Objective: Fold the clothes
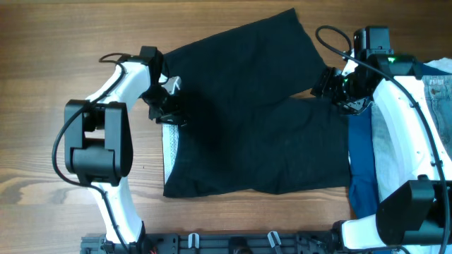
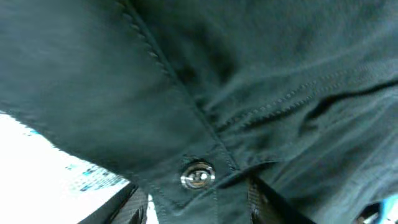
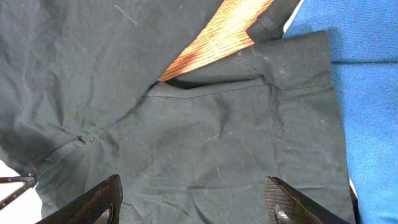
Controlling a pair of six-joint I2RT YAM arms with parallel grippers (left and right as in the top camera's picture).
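Note:
The clothes (image 1: 254,120) are black shorts spread flat across the middle of the table, with a pale inner waistband lining (image 1: 169,144) showing at the left edge. My left gripper (image 1: 166,106) is down at that waistband. In the left wrist view its fingers (image 2: 134,208) stand half-closed on either side of the waistband corner with the metal button (image 2: 198,176), and a thin gap shows beside the cloth (image 2: 249,62). My right gripper (image 1: 337,88) hovers wide open (image 3: 193,199) over the right leg hem (image 3: 217,124).
A royal blue garment (image 1: 360,162) lies under the right edge of the shorts, also seen in the right wrist view (image 3: 367,93). Pale denim (image 1: 438,92) is heaped at the far right. Bare wooden table (image 1: 42,70) lies to the left and behind.

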